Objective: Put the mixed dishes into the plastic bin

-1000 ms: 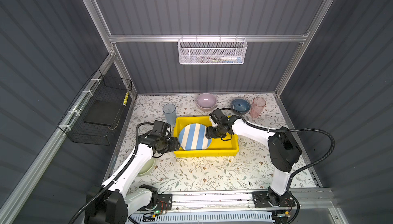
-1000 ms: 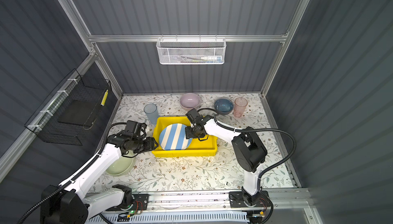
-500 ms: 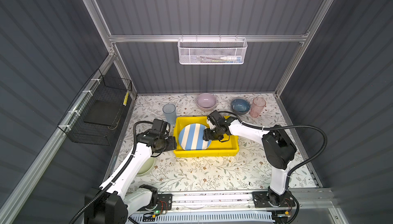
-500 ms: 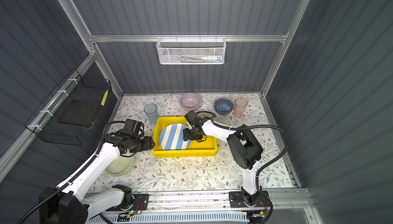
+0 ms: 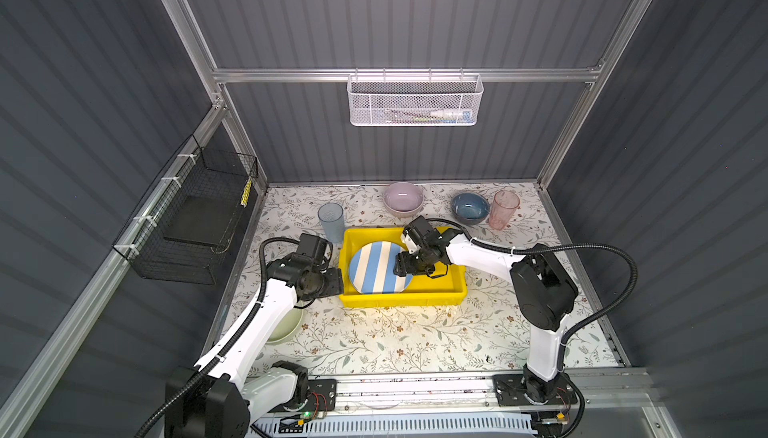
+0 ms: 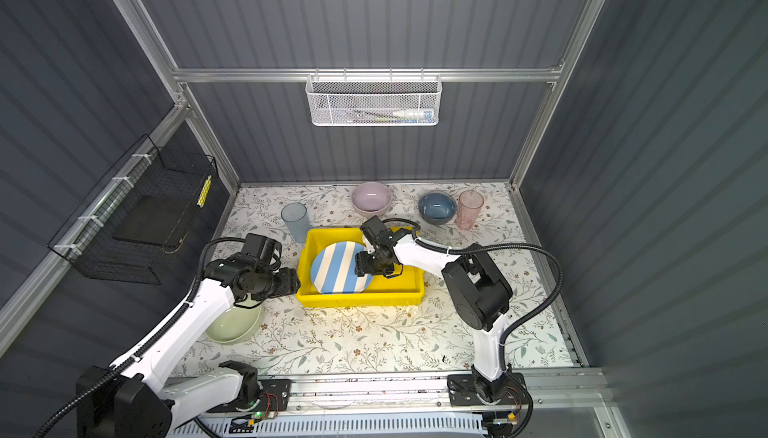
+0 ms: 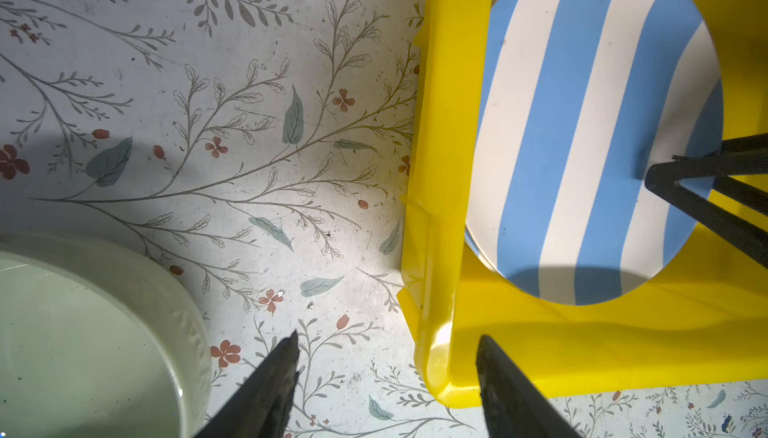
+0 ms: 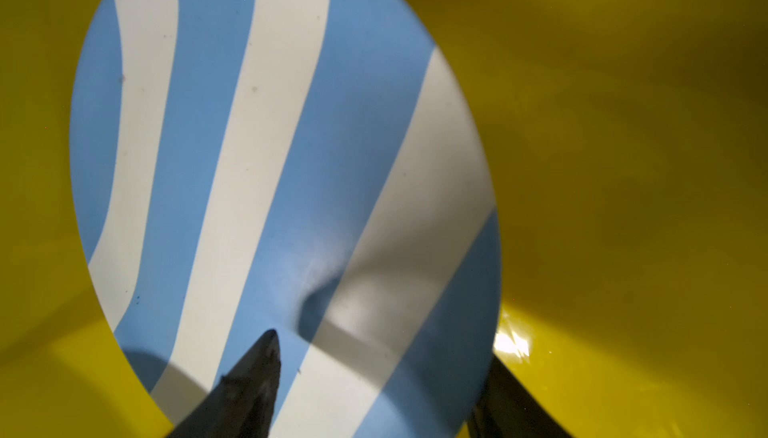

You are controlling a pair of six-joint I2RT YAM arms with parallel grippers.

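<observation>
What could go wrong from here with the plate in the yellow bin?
1. The right gripper has open jaws straddling the rim of the blue-white striped plate; pulling away could snag and drag it.
2. The left gripper hangs open at a corner of the yellow bin; a low sideways move might shove the bin.

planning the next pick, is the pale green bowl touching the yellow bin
Apart. The left wrist view shows a broad strip of floral table cover lying between the pale green bowl and the outer rim of the yellow bin.
</observation>
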